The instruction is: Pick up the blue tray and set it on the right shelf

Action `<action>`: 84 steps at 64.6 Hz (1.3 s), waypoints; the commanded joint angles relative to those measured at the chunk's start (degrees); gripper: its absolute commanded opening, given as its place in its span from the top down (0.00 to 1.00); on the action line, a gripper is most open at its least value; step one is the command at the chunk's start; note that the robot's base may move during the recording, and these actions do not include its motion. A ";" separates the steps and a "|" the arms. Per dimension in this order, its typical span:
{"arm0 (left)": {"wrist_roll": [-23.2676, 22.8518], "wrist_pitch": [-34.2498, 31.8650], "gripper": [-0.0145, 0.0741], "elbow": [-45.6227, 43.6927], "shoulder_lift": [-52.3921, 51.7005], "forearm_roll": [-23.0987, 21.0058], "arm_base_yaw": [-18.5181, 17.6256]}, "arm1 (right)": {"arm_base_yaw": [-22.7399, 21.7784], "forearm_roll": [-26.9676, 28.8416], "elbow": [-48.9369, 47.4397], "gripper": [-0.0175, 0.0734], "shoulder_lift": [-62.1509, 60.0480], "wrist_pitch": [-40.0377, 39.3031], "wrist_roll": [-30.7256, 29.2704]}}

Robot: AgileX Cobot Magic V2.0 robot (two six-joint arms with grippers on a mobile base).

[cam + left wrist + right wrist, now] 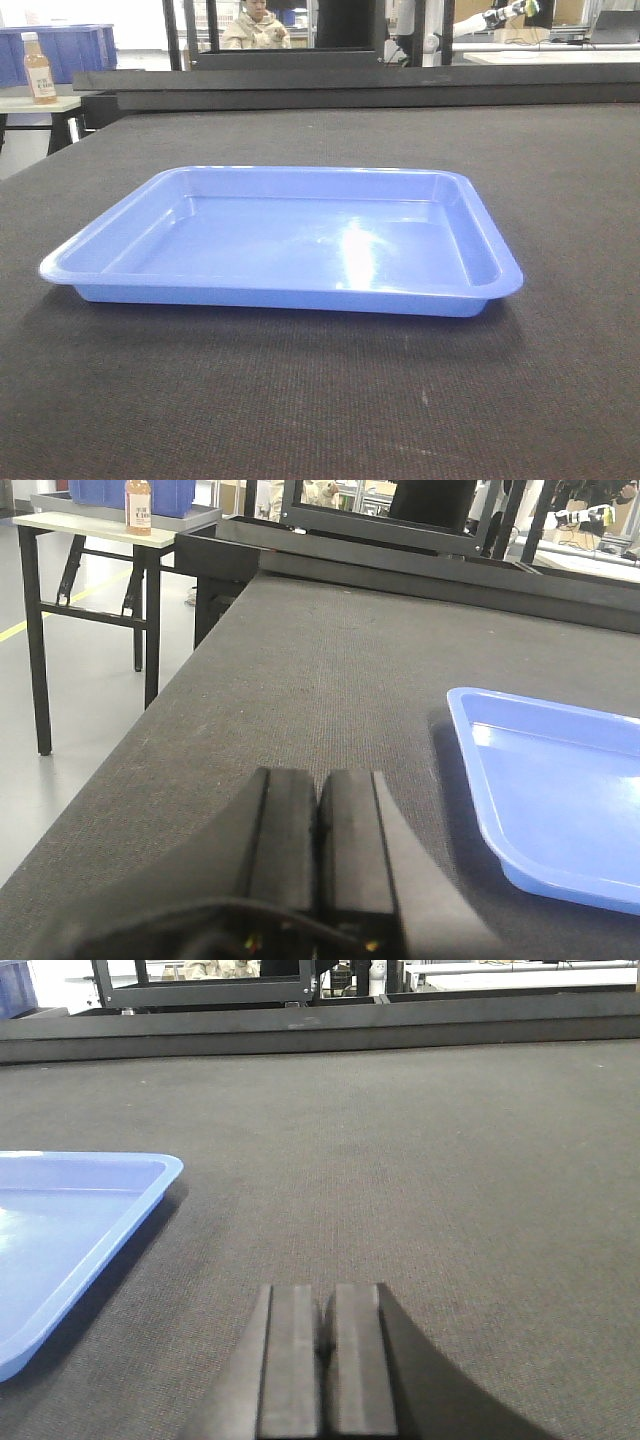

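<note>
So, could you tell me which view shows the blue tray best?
The exterior front-facing view: the whole blue tray is in frame, empty, all four rims visible. The left wrist view catches only one end, cut off by the frame; the right wrist view shows only one corner.

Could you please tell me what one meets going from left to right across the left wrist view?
bottle at the far left → left gripper, fingers closed together → blue tray at the right edge.
</note>
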 commanded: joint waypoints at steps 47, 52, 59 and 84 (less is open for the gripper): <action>-0.07 -6.24 0.89 1.76 -0.87 0.11 0.00 | 0.12 0.09 -1.27 0.75 -1.12 -6.58 -0.39; -0.07 -11.21 0.89 1.49 -0.51 0.11 0.00 | 0.12 0.54 -1.45 0.75 -1.12 -11.12 -0.13; -0.07 -11.53 0.89 -4.05 -0.39 0.67 0.00 | 0.12 0.54 -6.22 0.75 -1.07 -10.82 0.26; -0.07 20.90 0.55 -39.01 20.33 5.94 -0.37 | 0.18 0.54 -32.95 0.27 17.62 9.66 0.26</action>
